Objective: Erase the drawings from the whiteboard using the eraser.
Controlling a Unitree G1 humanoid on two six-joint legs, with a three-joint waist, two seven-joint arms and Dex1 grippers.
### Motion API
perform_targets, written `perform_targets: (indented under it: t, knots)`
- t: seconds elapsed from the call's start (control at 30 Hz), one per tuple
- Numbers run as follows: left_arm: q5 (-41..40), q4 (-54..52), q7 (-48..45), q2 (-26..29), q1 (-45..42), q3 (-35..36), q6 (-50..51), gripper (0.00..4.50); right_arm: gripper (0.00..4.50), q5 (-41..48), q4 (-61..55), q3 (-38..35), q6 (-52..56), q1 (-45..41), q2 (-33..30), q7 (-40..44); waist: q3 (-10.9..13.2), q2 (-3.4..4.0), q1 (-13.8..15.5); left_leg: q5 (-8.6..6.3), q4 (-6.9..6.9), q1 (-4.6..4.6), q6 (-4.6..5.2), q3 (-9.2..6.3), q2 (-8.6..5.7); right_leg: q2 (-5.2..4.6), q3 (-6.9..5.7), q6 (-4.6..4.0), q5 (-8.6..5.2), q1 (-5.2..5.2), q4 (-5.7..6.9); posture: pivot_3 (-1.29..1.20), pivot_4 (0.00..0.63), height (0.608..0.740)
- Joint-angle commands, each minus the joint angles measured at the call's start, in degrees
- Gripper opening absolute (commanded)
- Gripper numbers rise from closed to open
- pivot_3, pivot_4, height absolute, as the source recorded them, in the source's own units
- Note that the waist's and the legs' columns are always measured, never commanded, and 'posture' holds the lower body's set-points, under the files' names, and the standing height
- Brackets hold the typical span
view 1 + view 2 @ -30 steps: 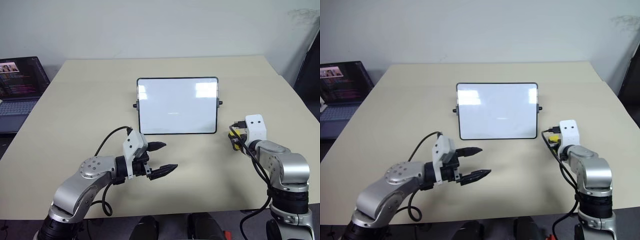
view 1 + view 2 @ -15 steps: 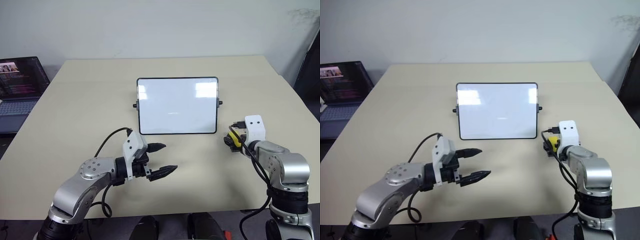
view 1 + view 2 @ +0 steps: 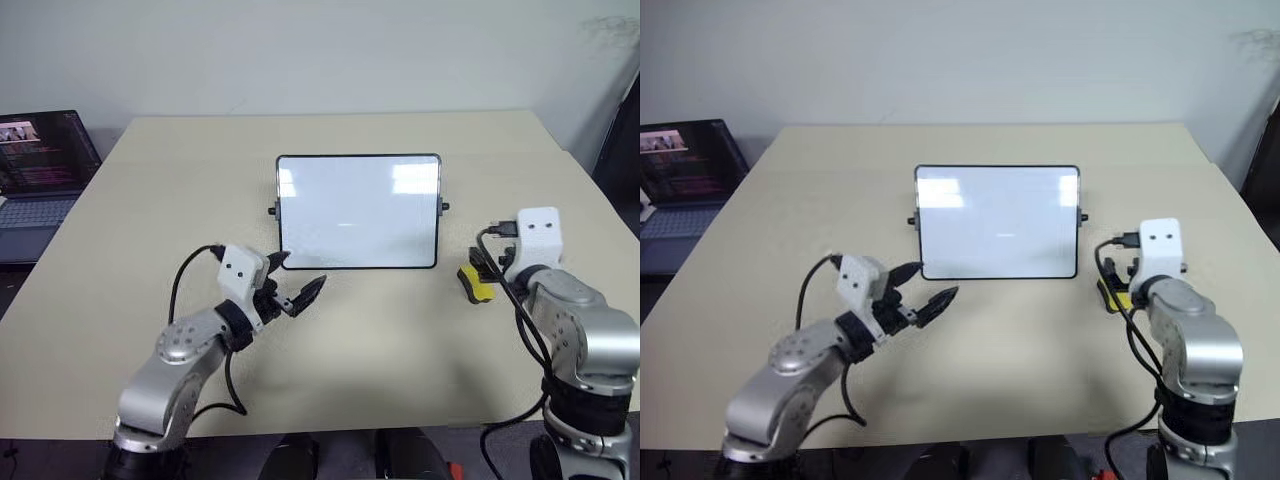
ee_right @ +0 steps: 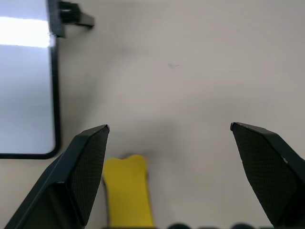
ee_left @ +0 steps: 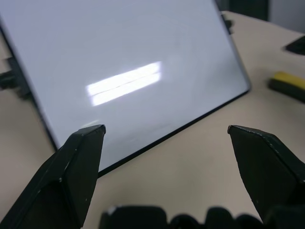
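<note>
Left gripper point(image 3: 297, 286): jaws spread wide, nothing held; swung toward the board point(image 3: 358, 211), now just ahead of them.
Board: no drawings made out.
Eraser point(image 3: 475, 283): released, flat on the surface point(image 3: 400, 340) below the right jaws.
Right gripper point(image 4: 169, 179): jaws opened wide, lifted clear; erasing judged done.

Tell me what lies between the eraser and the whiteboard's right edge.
Nothing: in the left eye view, only bare table separates the eraser from the whiteboard. The right wrist view shows the same bare stretch.
</note>
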Motion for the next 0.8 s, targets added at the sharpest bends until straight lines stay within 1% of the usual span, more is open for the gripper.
perform_targets:
  t: [0.03,0.1,0.17,0.27,0.4,0.5,0.63,0.7,0.8]
  knots:
    - [6.0,-2.4,4.4,-1.0,2.7,-1.1,-5.0,4.50,4.45,-1.5,-3.7,-1.6,-12.2,5.4,0.5,-0.7,0.0,0.00,0.0,0.00,0.00,0.02,0.00,0.01,0.00,0.00,0.01,0.00,0.00,0.01,0.02,0.00,0.150,0.740]
    - [7.5,-2.8,6.0,-2.5,5.3,-1.7,-6.6,4.50,4.45,-0.9,-4.1,-2.8,-19.6,9.6,2.3,-0.7,0.0,0.00,0.0,-0.02,0.01,0.06,0.04,0.10,0.00,0.01,0.02,0.00,0.00,0.02,0.06,0.00,0.150,0.740]
    - [7.7,-2.9,6.7,-3.6,6.9,-1.4,-7.5,4.50,4.45,-0.4,-4.4,-3.1,-24.3,12.2,3.9,-0.8,0.0,0.00,-0.1,-0.08,0.03,0.13,0.14,0.19,0.00,0.01,0.02,0.02,-0.01,0.04,0.11,0.00,0.150,0.740]
    - [10.1,-3.1,8.5,-4.9,10.9,-1.1,-10.8,4.50,4.45,0.4,-5.9,-3.0,-34.1,20.0,6.6,0.8,0.0,0.01,-0.1,-0.10,0.05,0.16,0.18,0.20,0.03,0.03,0.00,0.02,-0.01,0.06,0.14,0.00,0.150,0.740]
    - [11.9,-2.2,9.9,-5.9,15.7,0.3,-15.3,4.50,4.45,2.2,-6.2,-2.1,-42.5,29.4,10.5,2.3,0.0,0.02,-0.1,-0.10,0.05,0.21,0.18,0.17,0.07,0.04,0.07,0.01,-0.03,0.11,0.13,0.00,0.150,0.740]
    - [12.7,-0.2,10.2,-5.9,18.3,2.5,-18.8,4.50,4.45,2.3,-6.5,0.6,-46.8,35.4,12.6,3.2,0.0,0.03,-0.1,-0.11,0.04,0.23,0.19,0.16,0.10,0.04,0.11,0.13,-0.14,0.13,0.10,0.00,0.150,0.740]
    - [12.3,3.0,9.3,-5.4,21.3,6.0,-22.7,4.50,4.45,0.3,-5.6,4.5,-51.9,41.0,13.2,3.7,0.0,0.04,-0.1,-0.11,0.06,0.29,0.20,0.14,0.13,0.06,0.11,0.22,-0.24,0.15,0.12,0.00,0.150,0.740]
    - [12.1,3.6,9.1,-5.4,23.3,7.7,-24.1,4.50,4.45,0.3,-5.1,4.9,-53.0,42.2,13.3,3.4,0.0,0.03,-0.1,-0.11,0.06,0.32,0.20,0.15,0.13,0.06,0.11,0.22,-0.24,0.16,0.12,0.00,0.150,0.740]
    - [11.0,4.2,7.9,-4.5,25.8,11.1,-25.8,4.50,4.45,0.3,-5.0,6.6,-52.4,41.8,13.4,2.9,0.0,0.01,-0.1,-0.11,0.05,0.31,0.20,0.10,0.14,0.06,0.11,0.22,-0.24,0.16,0.12,0.00,0.150,0.740]
